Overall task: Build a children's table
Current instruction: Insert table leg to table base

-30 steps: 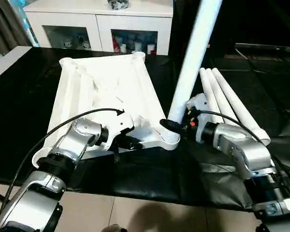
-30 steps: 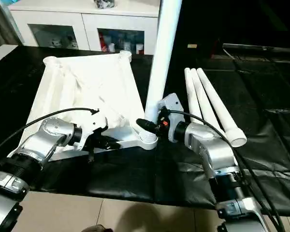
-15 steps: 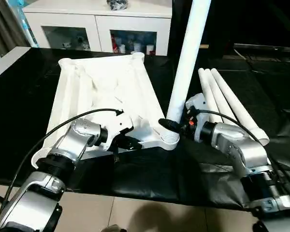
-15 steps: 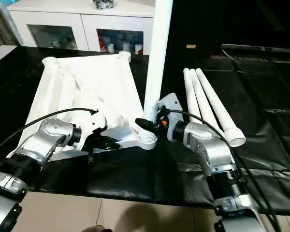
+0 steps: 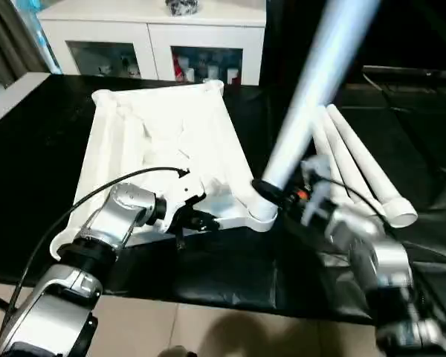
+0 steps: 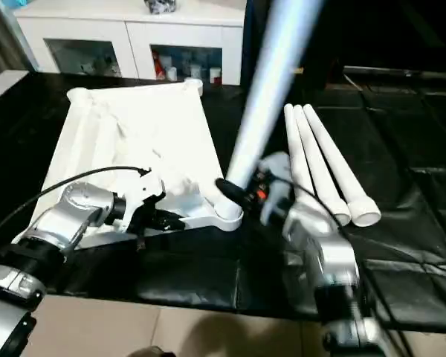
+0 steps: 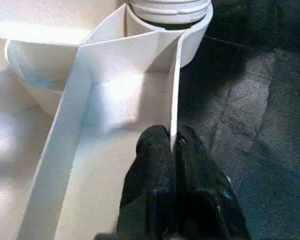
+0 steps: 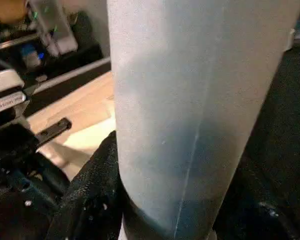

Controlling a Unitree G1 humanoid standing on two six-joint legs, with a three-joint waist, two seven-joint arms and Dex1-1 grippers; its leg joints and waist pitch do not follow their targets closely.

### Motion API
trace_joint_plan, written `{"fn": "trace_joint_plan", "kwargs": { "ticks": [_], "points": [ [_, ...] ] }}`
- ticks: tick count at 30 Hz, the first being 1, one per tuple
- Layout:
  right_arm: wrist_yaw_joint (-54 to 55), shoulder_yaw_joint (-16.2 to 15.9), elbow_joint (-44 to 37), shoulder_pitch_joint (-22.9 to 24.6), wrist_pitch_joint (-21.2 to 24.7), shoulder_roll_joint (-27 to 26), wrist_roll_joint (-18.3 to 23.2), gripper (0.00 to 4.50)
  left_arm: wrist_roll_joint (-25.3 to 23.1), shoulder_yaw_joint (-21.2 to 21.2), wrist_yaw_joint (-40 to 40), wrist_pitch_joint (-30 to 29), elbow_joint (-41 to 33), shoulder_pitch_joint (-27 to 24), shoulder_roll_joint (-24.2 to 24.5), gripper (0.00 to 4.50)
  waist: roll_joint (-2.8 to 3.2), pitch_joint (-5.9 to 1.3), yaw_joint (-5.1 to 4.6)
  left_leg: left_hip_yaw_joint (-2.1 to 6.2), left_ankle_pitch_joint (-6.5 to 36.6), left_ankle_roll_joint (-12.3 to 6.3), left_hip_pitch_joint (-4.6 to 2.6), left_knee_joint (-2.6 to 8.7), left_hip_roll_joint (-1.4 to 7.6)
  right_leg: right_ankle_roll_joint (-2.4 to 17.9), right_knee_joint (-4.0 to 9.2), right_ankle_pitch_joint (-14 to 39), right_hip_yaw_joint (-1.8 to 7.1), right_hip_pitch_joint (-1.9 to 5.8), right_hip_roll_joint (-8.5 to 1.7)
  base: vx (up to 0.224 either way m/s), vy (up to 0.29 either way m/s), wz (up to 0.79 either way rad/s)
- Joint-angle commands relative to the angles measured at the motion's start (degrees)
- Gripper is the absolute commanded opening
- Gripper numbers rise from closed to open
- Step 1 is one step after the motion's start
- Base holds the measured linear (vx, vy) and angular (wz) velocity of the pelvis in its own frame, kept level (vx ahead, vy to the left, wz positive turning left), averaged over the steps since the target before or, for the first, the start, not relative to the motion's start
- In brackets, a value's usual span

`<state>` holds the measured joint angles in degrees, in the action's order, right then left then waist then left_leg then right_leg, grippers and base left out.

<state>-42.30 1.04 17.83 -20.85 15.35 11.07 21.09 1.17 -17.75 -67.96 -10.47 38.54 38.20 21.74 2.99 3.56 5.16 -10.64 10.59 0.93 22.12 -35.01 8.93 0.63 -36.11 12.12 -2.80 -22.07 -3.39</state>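
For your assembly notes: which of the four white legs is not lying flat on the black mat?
The leg gripped by the right claw; it slants up from the tabletop.

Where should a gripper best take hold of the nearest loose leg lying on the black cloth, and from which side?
Grip the nearest loose leg around the middle of its round tube, from above, jaws across its width. It lies flat beside two other legs, so only its outer side and top are free.
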Motion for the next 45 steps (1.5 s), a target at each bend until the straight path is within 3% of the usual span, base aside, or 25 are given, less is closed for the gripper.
{"fn": "trace_joint_plan", "kwargs": {
  "ticks": [1, 5, 8, 9, 11, 12, 13, 14, 15, 17, 18, 19, 20, 21, 22, 23, 24, 25, 27, 29, 32, 34, 35, 37, 45],
  "points": [
    [0.57, -0.66, 2.0, 2.35, 1.44, -0.03, -0.99, 1.91, 2.48, 3.32, 0.74, -0.15, -0.92, 1.4, 0.11, 0.0, 0.63, -4.22, 0.1, 2.29, 13.31, 0.33, -1.36, 4.54, 4.55, 16.54, 4.19, 3.75, 2.97, 2.53, -6.02, 0.0, 0.0, 0.0],
    [0.68, -0.44, -0.67, 6.65, -1.32, -0.23, -1.56, 1.91, 2.1, 3.63, 0.89, -0.24, -0.13, 1.77, -0.25, 0.0, 1.4, -4.28, 0.2, 2.37, 12.83, 0.0, -1.29, 4.54, 4.56, 16.19, 4.2, 3.17, 2.93, 2.49, -5.91, 0.0, 0.0, 0.0],
    [0.85, -1.6, -1.29, 7.42, -2.06, 0.81, -2.96, 1.91, 2.06, 3.59, 1.0, -0.21, 0.11, 1.94, -0.27, 0.0, 1.32, -4.17, 0.13, 2.33, 13.34, -0.35, -1.26, 4.57, 4.5, 16.09, 4.44, 4.69, 2.93, 2.47, -6.01, 0.0, 0.0, 0.0],
    [0.5, -2.71, -1.59, 7.68, -2.35, 1.68, -4.11, 1.91, 2.05, 3.56, 1.06, -0.17, 0.18, 2.01, -0.27, 0.0, 0.99, -4.12, 0.03, 2.3, 13.34, -0.36, -1.21, 4.61, 4.48, 15.95, 4.53, 5.39, 2.92, 2.51, -5.94, 0.0, 0.0, 0.0],
    [0.01, -4.29, -1.92, 7.92, -2.77, 2.82, -5.8, 1.91, 2.05, 3.53, 1.19, -0.12, 0.29, 2.12, -0.26, 0.0, 1.15, -4.06, 0.11, 2.28, 13.03, -0.33, -1.23, 4.55, 4.47, 15.46, 4.65, 7.09, 2.99, 2.44, -5.98, 0.0, 0.0, 0.0],
    [-1.08, -6.76, -1.93, 7.77, -3.36, 4.4, -8.24, 1.91, 1.87, 3.52, 1.6, 0.12, 0.56, 2.29, -0.23, 0.0, 0.42, -4.05, 0.08, 2.21, 12.43, -0.54, -1.17, 4.57, 4.47, 15.1, 4.68, 7.46, 3.02, 2.51, -5.95, 0.0, 0.0, 0.0],
    [-1.79, -8.06, -1.7, 7.48, -3.76, 5.18, -9.61, 1.91, 1.58, 3.52, 1.99, 0.36, 0.88, 2.44, -0.23, 0.0, 0.51, -4.04, 0.1, 2.18, 11.97, -0.78, -1.16, 4.51, 4.46, 14.8, 4.69, 7.93, 3.06, 2.42, -5.98, 0.0, 0.0, 0.0],
    [-2.15, -8.47, -1.47, 7.24, -3.83, 5.34, -9.93, 1.91, 1.45, 3.5, 2.09, 0.5, 1.01, 2.45, -0.2, 0.0, -0.01, -4.04, 0.14, 2.15, 11.28, -1.32, -1.06, 4.44, 4.42, 14.64, 4.68, 8.34, 3.1, 2.43, -6.1, 0.0, 0.0, 0.0],
    [-2.49, -8.84, -1.13, 6.87, -3.87, 5.43, -10.18, 1.91, 1.35, 3.47, 2.15, 0.63, 1.09, 2.43, -0.17, 0.0, 0.29, -4.04, 0.22, 2.17, 11.15, -1.41, -1.09, 4.41, 4.44, 14.55, 4.74, 8.72, 3.09, 2.34, -6.16, 0.0, 0.0, 0.0],
    [-3.32, -9.98, 0.51, 5.04, -4.12, 5.55, -11.05, 1.91, 1.17, 3.44, 2.3, 0.84, 1.0, 2.24, -0.04, 0.0, -0.58, -3.93, 0.07, 2.12, 11.78, -1.75, -1.16, 4.59, 4.55, 14.09, 4.93, 10.88, 3.09, 2.2, -6.13, 0.0, 0.0, 0.0],
    [-3.57, -10.32, 1.01, 4.45, -4.18, 5.58, -11.27, 1.91, 1.14, 3.44, 2.32, 0.87, 0.93, 2.17, 0.01, 0.0, -0.37, -3.89, 0.05, 2.19, 12.18, -1.66, -1.2, 4.59, 4.54, 14.07, 4.92, 11.61, 3.07, 2.09, -6.11, 0.0, 0.0, 0.0],
    [-4.22, -10.89, 1.84, 3.35, -3.92, 5.53, -11.42, 1.91, 0.98, 3.35, 2.42, 0.97, 0.67, 1.96, 0.15, 0.0, -1.29, -3.77, -0.14, 2.05, 12.9, -1.53, -1.21, 4.75, 4.58, 13.67, 5.23, 13.0, 3.1, 2.02, -6.03, 0.0, 0.0, 0.0],
    [-4.22, -10.89, 1.84, 3.35, -3.92, 5.53, -11.42, 1.9, 0.98, 3.35, 2.42, 0.97, 0.67, 1.96, 0.15, 0.0, -1.03, -3.71, -0.05, 2.21, 13.08, -1.38, -1.12, 4.71, 4.52, 13.62, 5.05, 13.72, 3.14, 2.09, -6.17, 0.0, 0.0, 0.0],
    [-5.4, -12.09, 3.08, 1.72, -3.6, 5.71, -11.48, 1.9, 0.63, 3.17, 2.55, 1.12, 0.28, 1.63, 0.37, 0.0, -1.99, -3.66, -0.34, 2.07, 13.84, -1.13, -1.26, 4.92, 4.63, 12.94, 5.44, 15.29, 3.14, 1.95, -6.06, 0.0, 0.0, 0.0],
    [-6.17, -12.68, 3.8, 0.92, -3.59, 5.79, -11.55, 1.9, 0.52, 3.08, 2.55, 1.15, 0.09, 1.48, 0.46, 0.0, -2.09, -3.6, -0.26, 2.22, 13.6, -1.14, -1.11, 4.92, 4.6, 12.85, 5.22, 15.65, 3.17, 2.09, -6.23, 0.0, 0.0, 0.0],
    [-6.29, -12.77, 3.91, 0.79, -3.58, 5.8, -11.56, 1.9, 0.5, 3.07, 2.55, 1.15, 0.06, 1.46, 0.48, 0.0, -1.49, -3.57, -0.17, 2.23, 14.21, -0.78, -1.33, 4.94, 4.66, 12.49, 5.43, 17.17, 3.23, 1.77, -6.35, 0.0, 0.0, 0.0],
    [-7.57, -13.31, 5.4, -0.57, -3.75, 5.66, -11.62, 1.9, 0.27, 2.81, 2.39, 1.29, -0.12, 1.38, 0.6, 0.0, -1.66, -3.55, -0.28, 2.23, 14.46, -0.62, -1.35, 5.01, 4.73, 12.33, 5.5, 17.49, 3.23, 1.77, -6.31, 0.0, 0.0, 0.0],
    [-8.34, -13.45, 6.4, -1.39, -3.85, 5.46, -11.63, 1.9, -0.07, 2.46, 2.15, 1.68, -0.12, 1.46, 0.74, 0.0, -2.35, -3.56, -0.34, 2.23, 14.57, -0.51, -1.36, 5.04, 4.7, 12.26, 5.39, 17.52, 3.21, 1.77, -6.29, 0.0, 0.0, 0.0],
    [-10.2, -13.61, 7.95, -2.67, -3.94, 5.15, -11.37, 1.9, -0.74, 1.61, 1.2, 2.56, 0.0, 1.77, 1.04, 0.0, -2.14, -3.52, -0.33, 2.29, 14.97, -0.32, -1.37, 5.11, 4.74, 12.1, 5.49, 17.95, 3.26, 1.7, -6.41, 0.0, 0.0, 0.0],
    [-12.53, -13.62, 9.42, -3.72, -3.97, 4.88, -10.62, 1.9, -1.23, 0.68, -0.22, 3.67, 0.04, 2.22, 1.27, 0.0, -2.4, -3.57, -0.41, 2.3, 15.76, -0.02, -1.5, 5.2, 4.81, 12.23, 5.56, 17.59, 3.3, 1.67, -6.4, 0.0, 0.0, 0.0],
    [-15.88, -14.48, 11.68, -4.88, -4.56, 5.21, -10.28, 1.9, -2.02, -0.64, -2.28, 4.72, 0.13, 3.06, 1.55, 0.0, -2.05, -3.76, -0.29, 2.25, 15.05, 0.13, -1.59, 5.16, 4.85, 12.99, 5.22, 14.56, 3.32, 1.67, -6.32, 0.0, 0.0, 0.0],
    [-16.78, -14.93, 12.08, -5.08, -4.74, 5.43, -10.4, 1.9, -2.26, -1.0, -2.82, 5.02, 0.12, 3.29, 1.66, 0.0, -2.15, -3.94, -0.24, 2.16, 13.79, -0.14, -1.53, 5.13, 4.9, 13.95, 4.87, 10.64, 3.22, 1.87, -6.15, 0.0, 0.0, 0.0],
    [-19.59, -15.88, 12.43, -5.28, -4.86, 6.02, -10.5, 1.9, -2.94, -1.96, -4.55, 5.67, 0.28, 3.79, 1.94, 0.0, -1.77, -4.1, -0.06, 2.04, 12.09, -0.76, -1.53, 4.99, 4.85, 14.96, 4.55, 6.67, 3.1, 2.01, -6.1, 0.0, 0.0, 0.0],
    [-20.75, -16.27, 12.41, -5.29, -4.86, 6.31, -10.55, 1.9, -3.22, -2.34, -5.16, 5.99, 0.44, 3.99, 2.04, 0.0, -2.04, -4.18, 0.15, 1.87, 11.09, -1.43, -1.51, 4.9, 4.86, 15.64, 4.4, 4.16, 3.0, 2.23, -6.04, 0.0, 0.0, 0.0],
    [-26.74, -17.02, 12.6, -6.65, -5.21, 7.66, -11.07, 1.9, -4.85, -3.53, -6.14, 7.99, 3.67, 6.3, 1.7, 0.0, -2.42, -4.06, 0.98, 1.74, 12.33, -1.08, -1.75, 5.02, 5.11, 16.0, 4.58, 6.64, 2.93, 2.11, -6.22, 0.0, 0.0, 0.0]
  ]
}}
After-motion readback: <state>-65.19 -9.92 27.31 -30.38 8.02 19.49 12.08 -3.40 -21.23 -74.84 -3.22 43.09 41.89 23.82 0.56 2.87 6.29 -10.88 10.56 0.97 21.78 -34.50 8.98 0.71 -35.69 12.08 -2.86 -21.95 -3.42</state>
